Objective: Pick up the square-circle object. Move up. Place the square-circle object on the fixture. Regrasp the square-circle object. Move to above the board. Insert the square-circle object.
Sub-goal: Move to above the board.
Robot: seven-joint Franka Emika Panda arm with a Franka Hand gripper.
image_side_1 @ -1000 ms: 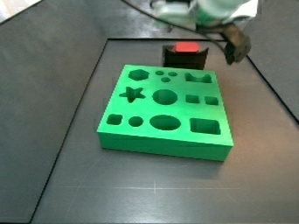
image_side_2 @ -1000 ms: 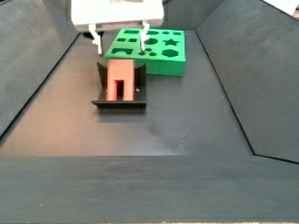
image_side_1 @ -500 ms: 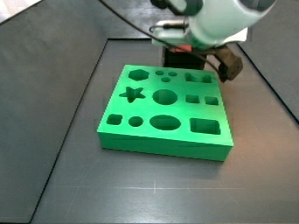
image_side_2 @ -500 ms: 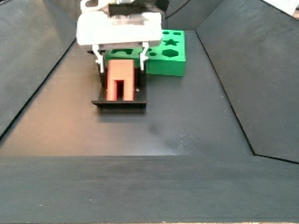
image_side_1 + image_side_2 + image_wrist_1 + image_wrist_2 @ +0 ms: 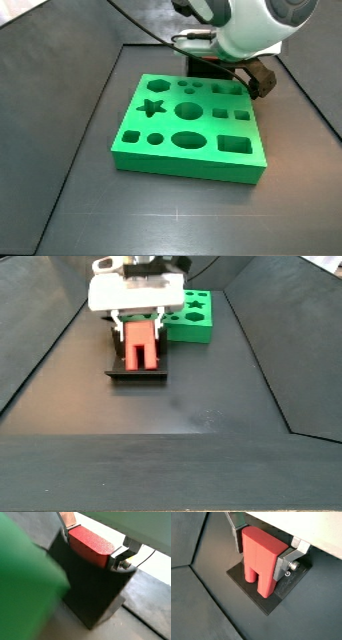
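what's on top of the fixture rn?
The red peg lies on the fixture, prongs outward. The gripper straddles it, fingers beside its sides. Contact is unclear; the gripper covers the fixture's rear.

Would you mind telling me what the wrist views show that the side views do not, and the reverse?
Only the wrist views show up close the silver fingers flanking the square-circle object, its two prongs pointing away from the gripper; whether the pads touch it is unclear. Only the side views show the whole board with its shaped holes, and the gripper hanging low over the fixture. Both show the red square-circle object lying on the dark fixture, with the green board beside it.
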